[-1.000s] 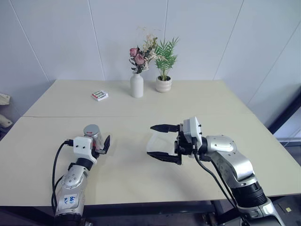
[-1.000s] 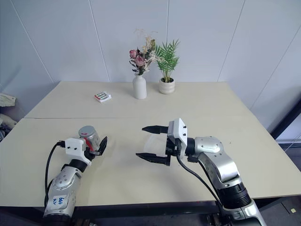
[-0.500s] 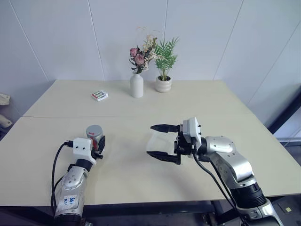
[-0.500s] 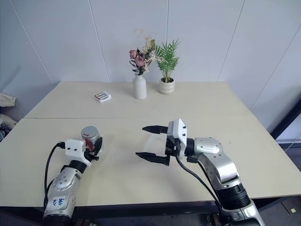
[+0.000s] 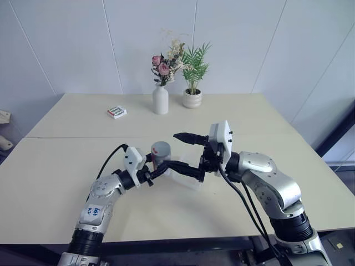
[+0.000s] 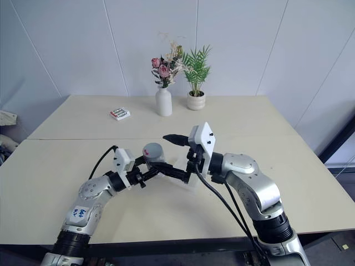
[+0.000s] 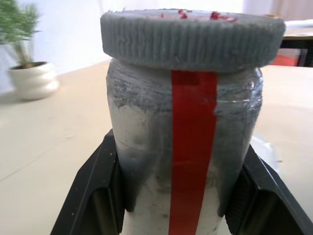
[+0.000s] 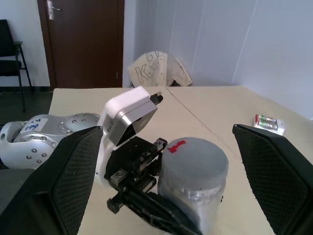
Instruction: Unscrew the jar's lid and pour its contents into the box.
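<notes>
Black fingers of the left gripper (image 7: 181, 196) clamp the jar (image 7: 183, 166) low, lifted above the table (image 5: 66, 166); a twist on the lid (image 8: 194, 159) might spin it loose. Farther, the right gripper (image 5: 186, 152) gapes wide beside the lid. Its wrist view shows the lid's red mark; the box (image 5: 186, 174) lies beyond.

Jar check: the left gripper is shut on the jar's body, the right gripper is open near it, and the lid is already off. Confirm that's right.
One thing is wrong: the lid is on the jar, not off, as the left wrist view shows. The rest stands: the left gripper is shut on the jar's body and the right gripper is open near it.
</notes>
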Controlling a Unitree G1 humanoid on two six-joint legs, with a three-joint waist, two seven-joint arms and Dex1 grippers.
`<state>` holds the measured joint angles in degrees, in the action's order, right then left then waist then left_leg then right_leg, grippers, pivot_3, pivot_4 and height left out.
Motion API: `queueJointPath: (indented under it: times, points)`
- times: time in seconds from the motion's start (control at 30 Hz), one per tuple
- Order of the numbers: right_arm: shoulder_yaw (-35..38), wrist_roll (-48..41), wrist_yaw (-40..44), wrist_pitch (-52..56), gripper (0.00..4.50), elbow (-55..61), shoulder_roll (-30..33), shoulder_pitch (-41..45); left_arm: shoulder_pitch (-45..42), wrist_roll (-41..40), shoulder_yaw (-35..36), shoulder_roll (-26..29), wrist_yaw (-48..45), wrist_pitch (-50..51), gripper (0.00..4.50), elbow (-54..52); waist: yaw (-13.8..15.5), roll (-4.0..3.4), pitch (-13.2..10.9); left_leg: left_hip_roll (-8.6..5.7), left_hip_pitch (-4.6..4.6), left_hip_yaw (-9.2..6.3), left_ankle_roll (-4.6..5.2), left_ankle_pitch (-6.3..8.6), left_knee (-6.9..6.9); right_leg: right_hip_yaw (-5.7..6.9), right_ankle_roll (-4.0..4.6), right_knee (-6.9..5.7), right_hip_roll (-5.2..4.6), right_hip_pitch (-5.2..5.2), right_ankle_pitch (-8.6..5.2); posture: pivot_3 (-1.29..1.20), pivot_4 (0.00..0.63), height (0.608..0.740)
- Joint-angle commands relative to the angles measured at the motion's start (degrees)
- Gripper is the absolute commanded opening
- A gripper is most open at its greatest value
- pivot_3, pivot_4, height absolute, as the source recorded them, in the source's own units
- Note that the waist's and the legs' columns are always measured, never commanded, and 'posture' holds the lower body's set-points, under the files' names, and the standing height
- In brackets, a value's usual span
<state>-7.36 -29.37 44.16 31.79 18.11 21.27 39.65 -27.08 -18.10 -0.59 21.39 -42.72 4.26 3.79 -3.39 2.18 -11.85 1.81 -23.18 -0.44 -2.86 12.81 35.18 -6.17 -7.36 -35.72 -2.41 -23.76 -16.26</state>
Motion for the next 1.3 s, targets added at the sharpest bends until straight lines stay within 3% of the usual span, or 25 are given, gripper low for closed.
queueJointPath:
  times: [0.03,0.47,0.87,1.3]
  points:
    - [-0.79,0.09,-5.51,4.91,4.50,3.41,-2.06,2.79,-2.85,-1.10,-2.24,-0.26,-3.26,1.48,2.04,-2.32,0.05,0.00,0.00,0.00,-0.02,0.00,0.00,0.00,0.00,0.00,0.00,0.00,0.00,-0.02,0.00,0.00,0.150,0.740]
    - [-2.30,1.48,-10.58,9.88,4.50,4.37,-3.10,1.10,-4.16,-0.47,-3.24,-1.41,-4.58,3.99,2.04,-3.57,0.13,0.00,0.00,0.00,-0.09,0.00,0.01,0.01,0.00,0.00,-0.02,0.06,0.00,-0.05,0.00,0.00,0.150,0.740]
    - [-2.93,1.37,-6.06,10.54,4.50,4.76,2.22,-1.61,-4.18,-0.74,-2.55,-1.59,-4.44,5.10,2.04,-3.12,0.12,-0.01,-0.01,-0.02,-0.10,0.01,0.02,0.01,-0.01,-0.02,-0.03,0.11,0.00,-0.04,0.00,0.00,0.150,0.740]
    - [-1.11,1.45,-5.91,10.15,4.50,3.33,1.79,-2.23,-3.69,-0.79,-2.94,-1.71,-5.59,5.28,2.04,-3.39,0.13,-0.01,-0.01,-0.01,-0.09,0.00,0.02,0.01,0.00,-0.02,-0.04,0.11,0.02,-0.04,0.01,0.00,0.150,0.740]
